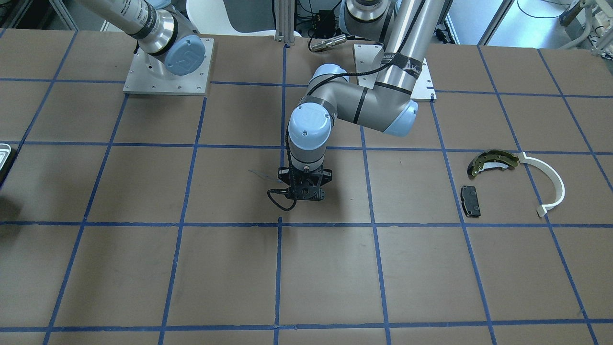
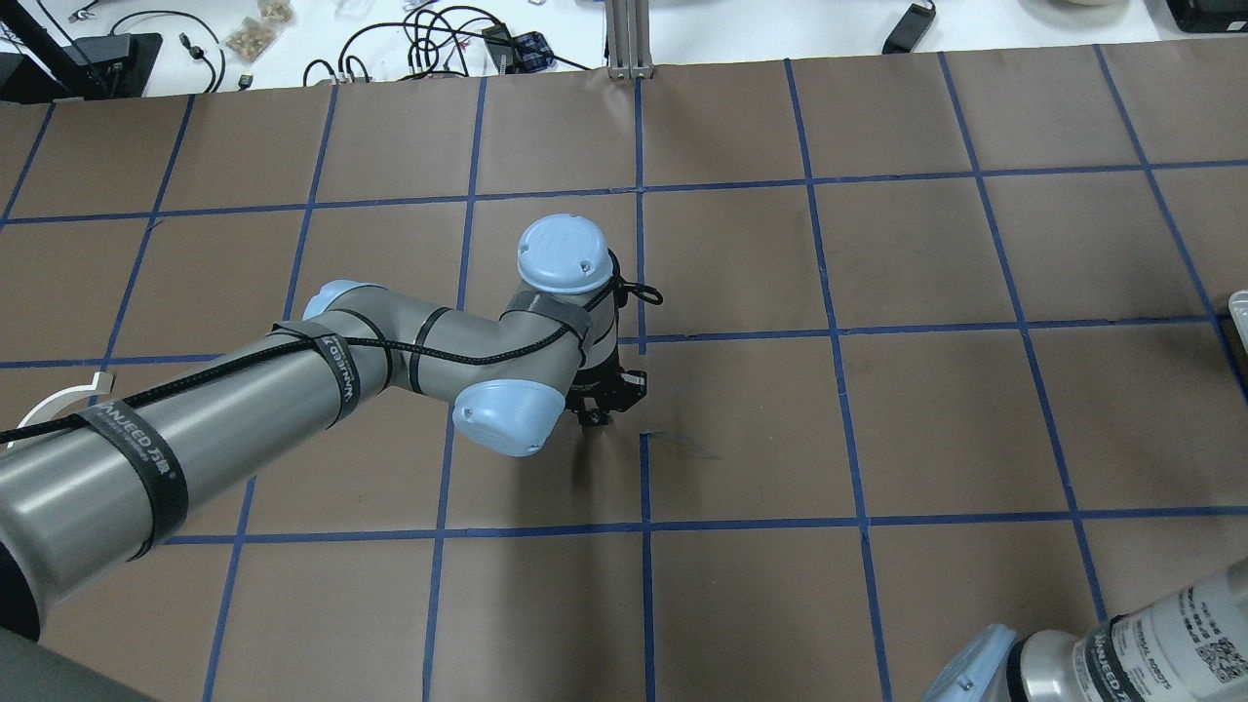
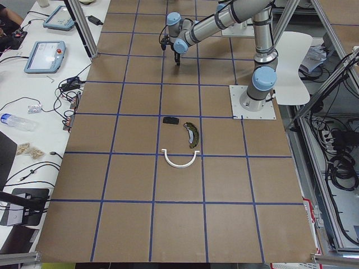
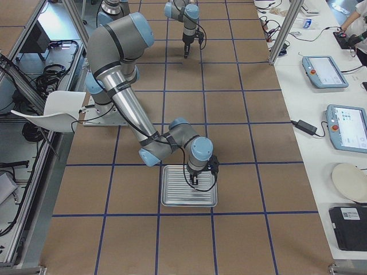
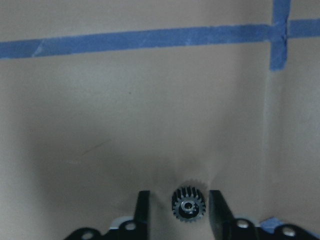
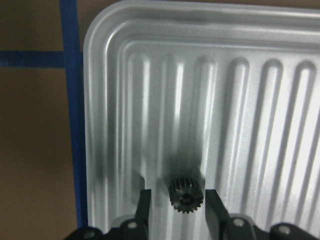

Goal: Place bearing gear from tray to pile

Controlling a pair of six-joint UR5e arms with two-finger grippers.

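A small black bearing gear (image 6: 185, 195) stands on the ribbed pale tray (image 6: 100, 40). My right gripper (image 6: 177, 191) straddles it, open, with a gap on each side. A second gear (image 5: 188, 205) sits on the brown table between the fingers of my left gripper (image 5: 179, 192), which is also open with gaps. The left gripper (image 1: 304, 194) is low at the table's middle. The pile lies far off toward the robot's left: an olive-gold brake shoe (image 1: 493, 162), a white arc (image 1: 550, 184) and a black pad (image 1: 470, 200). The tray (image 4: 189, 197) is at the opposite end.
Blue tape lines grid the brown table. The two arm base plates (image 1: 167, 67) sit at the robot's edge. Tablets and cables lie on the white bench (image 4: 327, 74) across the table from the robot.
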